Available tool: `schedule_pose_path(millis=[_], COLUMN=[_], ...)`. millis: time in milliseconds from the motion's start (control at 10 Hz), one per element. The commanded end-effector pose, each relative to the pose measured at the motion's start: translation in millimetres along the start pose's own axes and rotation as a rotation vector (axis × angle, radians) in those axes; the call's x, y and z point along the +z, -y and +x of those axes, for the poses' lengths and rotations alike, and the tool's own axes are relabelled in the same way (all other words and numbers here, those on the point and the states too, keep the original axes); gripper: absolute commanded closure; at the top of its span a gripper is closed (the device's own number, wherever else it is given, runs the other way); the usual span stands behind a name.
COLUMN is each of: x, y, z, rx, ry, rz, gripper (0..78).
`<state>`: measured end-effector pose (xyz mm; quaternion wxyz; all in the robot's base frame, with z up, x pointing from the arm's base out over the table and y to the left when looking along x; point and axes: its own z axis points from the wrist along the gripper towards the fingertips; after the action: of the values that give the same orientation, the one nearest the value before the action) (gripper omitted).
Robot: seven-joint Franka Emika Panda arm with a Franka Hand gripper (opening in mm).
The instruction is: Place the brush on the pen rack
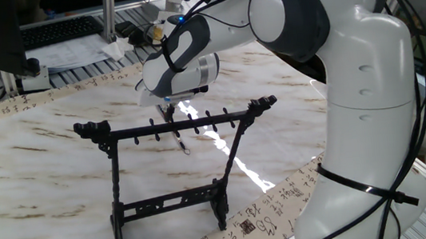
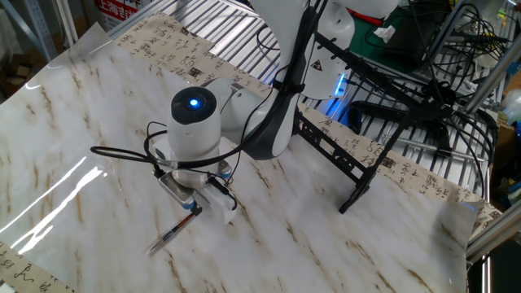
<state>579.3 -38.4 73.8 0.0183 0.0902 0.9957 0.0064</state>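
Observation:
The brush (image 2: 172,234) slants down from my gripper's shut fingers, a thin dark stick; in the one fixed view it shows behind the rack's top bar (image 1: 177,138), its loop end nearest the rack. The black pen rack (image 1: 174,127) stands upright at the table's front; in the other view it stands beyond the arm (image 2: 356,159). My gripper (image 2: 202,205) points down, low over the brush's upper end, and its fingers (image 2: 224,209) are shut on the end. The brush is held. In the one fixed view the gripper (image 1: 167,105) sits just behind the top bar.
The robot's white base (image 1: 370,158) fills the right side. Calligraphy paper strips (image 1: 257,225) edge the table. A keyboard (image 1: 58,31) and clutter lie at the back. Metal slats (image 2: 220,28) and cables (image 2: 440,89) border the far side.

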Motion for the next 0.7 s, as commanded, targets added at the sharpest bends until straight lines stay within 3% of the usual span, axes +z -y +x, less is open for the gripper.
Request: schedule_pose_path(millis=[100, 200, 300, 700], x=[1.6, 2.0, 2.2, 2.2], y=[1.7, 2.0, 2.2, 2.2], z=[-2.5, -2.7, -2.8, -2.8], rx=[-0.012, -0.012, -0.009, -0.009], ry=[0.005, 0.005, 0.005, 0.005], rz=[0.001, 0.001, 0.001, 0.001], gripper=[77.6, 77.6, 0.2, 0.2])
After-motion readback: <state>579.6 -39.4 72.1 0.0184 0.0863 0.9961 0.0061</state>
